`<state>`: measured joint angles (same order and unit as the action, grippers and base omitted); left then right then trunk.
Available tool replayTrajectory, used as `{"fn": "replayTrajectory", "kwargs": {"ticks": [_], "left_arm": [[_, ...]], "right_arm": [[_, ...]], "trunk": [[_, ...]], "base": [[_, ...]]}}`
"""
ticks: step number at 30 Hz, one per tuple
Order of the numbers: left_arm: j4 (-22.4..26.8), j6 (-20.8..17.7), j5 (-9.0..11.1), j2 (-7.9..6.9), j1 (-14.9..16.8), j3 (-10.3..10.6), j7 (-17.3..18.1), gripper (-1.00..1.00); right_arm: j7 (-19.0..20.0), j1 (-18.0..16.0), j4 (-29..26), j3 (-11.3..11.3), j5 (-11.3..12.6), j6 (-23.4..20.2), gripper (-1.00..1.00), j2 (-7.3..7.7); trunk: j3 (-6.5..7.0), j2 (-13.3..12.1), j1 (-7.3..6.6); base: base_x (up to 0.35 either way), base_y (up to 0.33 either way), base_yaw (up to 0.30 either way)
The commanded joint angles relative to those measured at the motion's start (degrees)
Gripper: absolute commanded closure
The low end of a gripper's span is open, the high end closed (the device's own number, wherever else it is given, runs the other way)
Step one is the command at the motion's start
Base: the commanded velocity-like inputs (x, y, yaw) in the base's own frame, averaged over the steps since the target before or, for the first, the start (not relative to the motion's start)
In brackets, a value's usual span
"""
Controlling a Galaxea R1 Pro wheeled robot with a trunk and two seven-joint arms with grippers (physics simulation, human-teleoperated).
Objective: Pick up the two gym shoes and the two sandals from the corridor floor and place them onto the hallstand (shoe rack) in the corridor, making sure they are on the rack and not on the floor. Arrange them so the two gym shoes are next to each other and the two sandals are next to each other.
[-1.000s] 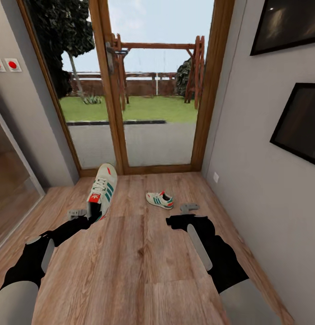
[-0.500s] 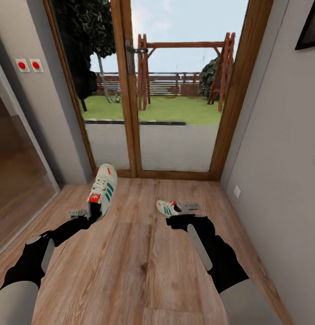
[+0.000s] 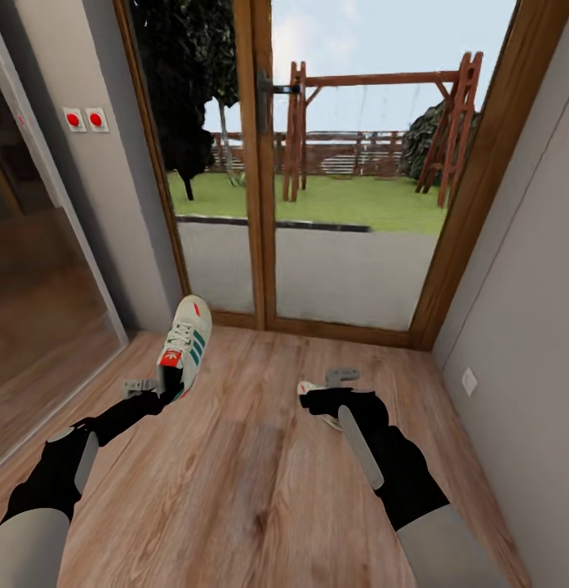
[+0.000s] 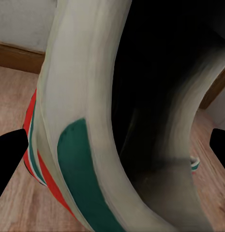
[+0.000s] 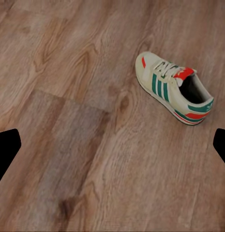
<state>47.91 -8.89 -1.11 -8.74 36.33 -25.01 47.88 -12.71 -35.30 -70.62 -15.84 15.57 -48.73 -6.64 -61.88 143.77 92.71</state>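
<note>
left hand [image 3: 163, 384]: clamped on the heel end of one gym shoe, carried above the floor at about 8 o'clock of the head view's centre; its dark fingertips [image 4: 8, 154] sit at either edge of the left wrist view with the shoe's heel between them.
held gym shoe [image 3: 184, 345]: white with green stripes and a red-orange tongue label, toe pointing up toward 12 o'clock at the glass door; in the left wrist view its heel opening [image 4: 156, 96] and green stripe are right against the lens.
right hand [image 3: 341, 377]: fingers apart, holding nothing, hanging over the floor at about 5 o'clock of centre.
second gym shoe [image 5: 174, 87]: lying on its sole on the corridor floor, at about 2 o'clock in the right wrist view; in the head view it is mostly hidden behind the right hand, a sliver [image 3: 310, 389] at the hand's 9 o'clock.
corridor floor [image 3: 235, 474]: light brown wood planks.
glass door [image 3: 333, 188]: wooden frame at 12 o'clock, lawn and a wooden swing frame outside.
wall [image 3: 529, 327]: grey, at 3 o'clock.
</note>
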Motion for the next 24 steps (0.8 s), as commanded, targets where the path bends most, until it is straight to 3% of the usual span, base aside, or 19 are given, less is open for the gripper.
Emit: {"fn": "replayTrajectory", "kwargs": {"ticks": [1, 14, 24], "left_arm": [[0.1, -0.5, 0.0, 0.04, 0.1, -0.2, 0.4, 1.0], [0.1, -0.5, 0.1, 0.04, 0.1, -0.2, 0.4, 1.0], [0.1, -0.5, 0.1, 0.04, 0.1, -0.3, 0.4, 1.0]], "right_arm": [[-0.6, 0.0, 0.0, -0.1, 0.6, -0.2, -1.0, 0.02], [-0.6, 0.0, 0.3, -0.1, 0.5, -0.1, -1.0, 0.05], [-0.6, 0.0, 0.4, -0.1, 0.5, -0.1, -1.0, 0.05]], "trunk": [[-0.05, 0.0, 0.02], [-0.03, 0.0, 0.02], [-0.03, 0.0, 0.02]], "base": [[0.305, -0.207, 0.061], [0.336, -0.079, 0.008], [0.296, -0.176, 0.0]]}}
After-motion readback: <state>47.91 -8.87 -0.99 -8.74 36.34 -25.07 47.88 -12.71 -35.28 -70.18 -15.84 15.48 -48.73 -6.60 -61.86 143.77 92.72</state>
